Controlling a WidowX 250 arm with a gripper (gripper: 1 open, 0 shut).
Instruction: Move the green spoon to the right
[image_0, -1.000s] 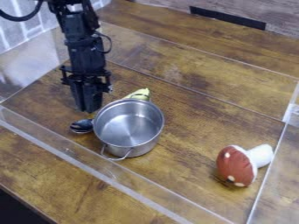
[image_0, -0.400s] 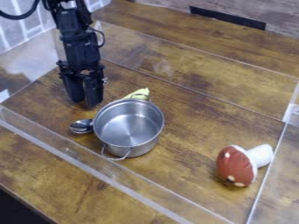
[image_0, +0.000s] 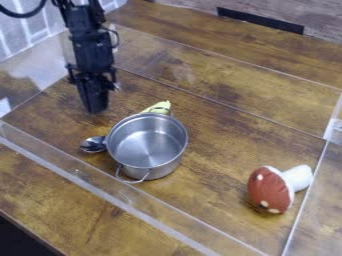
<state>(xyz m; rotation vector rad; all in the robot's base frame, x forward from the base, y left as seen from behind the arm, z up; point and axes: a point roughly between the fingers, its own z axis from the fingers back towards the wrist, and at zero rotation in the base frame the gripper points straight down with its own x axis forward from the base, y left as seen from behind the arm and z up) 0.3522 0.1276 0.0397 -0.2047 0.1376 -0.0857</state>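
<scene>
Currently the task shows no visible progress. Nearest the camera, the toy mushroom (image_0: 277, 187) lies on its side at the right of the table (image_0: 214, 70), well apart from everything else. Further in, the steel pot (image_0: 147, 144) stands upright near the centre. The green spoon (image_0: 91, 144) lies behind and to the left of the pot: its silver bowl shows at the pot's left rim, and the tip of its yellow-green handle shows just above the far rim; the middle section is hidden by the pot. Whether the spoon touches the pot cannot be determined.

Farthest back, the gripper (image_0: 92, 103) points down at the table to the left of the pot, near the spoon but apart from it. The jaws are drawn together and hold nothing.

Remaining steps, as judged: open the jaws, grasp the spoon, carry it to the right, release.
</scene>
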